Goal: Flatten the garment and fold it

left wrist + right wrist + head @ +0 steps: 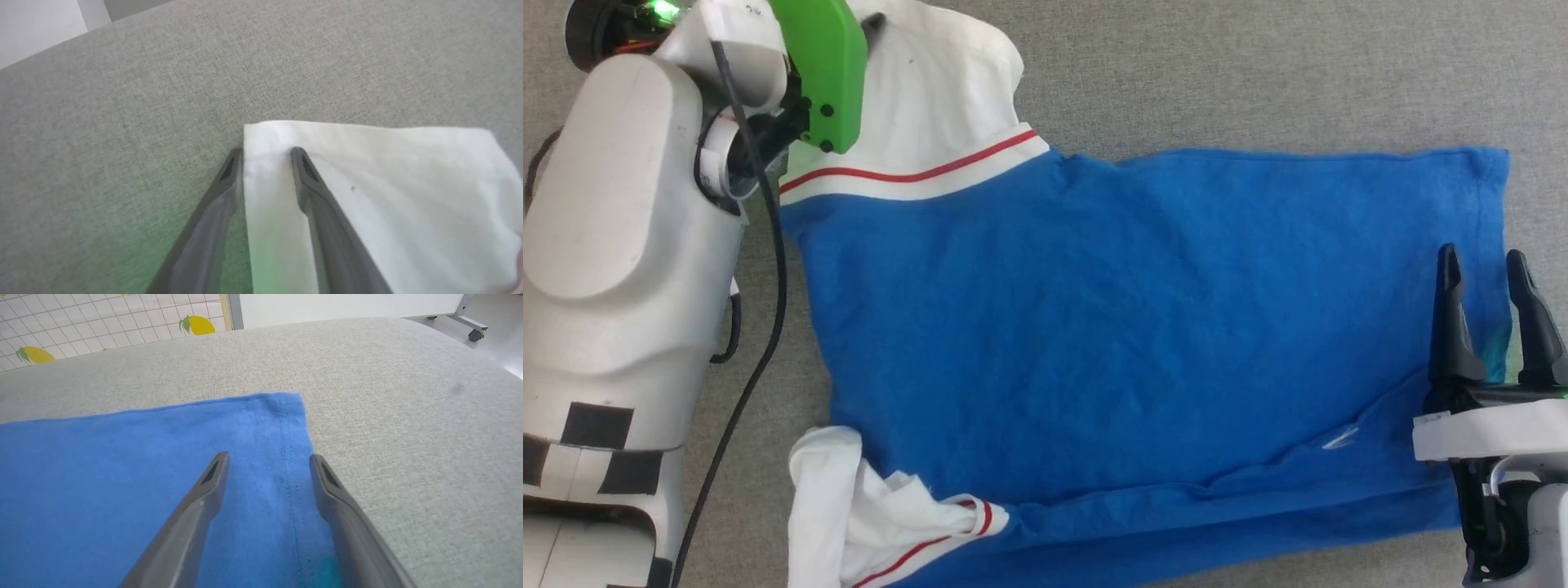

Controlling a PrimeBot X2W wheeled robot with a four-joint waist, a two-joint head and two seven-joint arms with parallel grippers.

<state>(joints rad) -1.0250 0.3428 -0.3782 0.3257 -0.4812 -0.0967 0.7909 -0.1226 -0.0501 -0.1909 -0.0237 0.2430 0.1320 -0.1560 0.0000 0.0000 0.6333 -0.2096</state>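
Royal-blue soft jersey garment [1135, 327] w/ white short sleeves & red stripe trim lies spread on the grey woven fabric surface [1258, 73], sleeves toward robot's left, hem to its right. Step looks like flattening; no fold begun. L gripper [267, 151] straddles the corner of the far white sleeve [367, 183], jaws parted, one finger on cloth, the other on bare surface, nothing pinched. R gripper [269, 457] hangs released over the stitched hem [286, 428], holding nothing. Near sleeve [849, 506] is bunched. Next prob. needs firm pinches & an outward pull, then spreading that sleeve.
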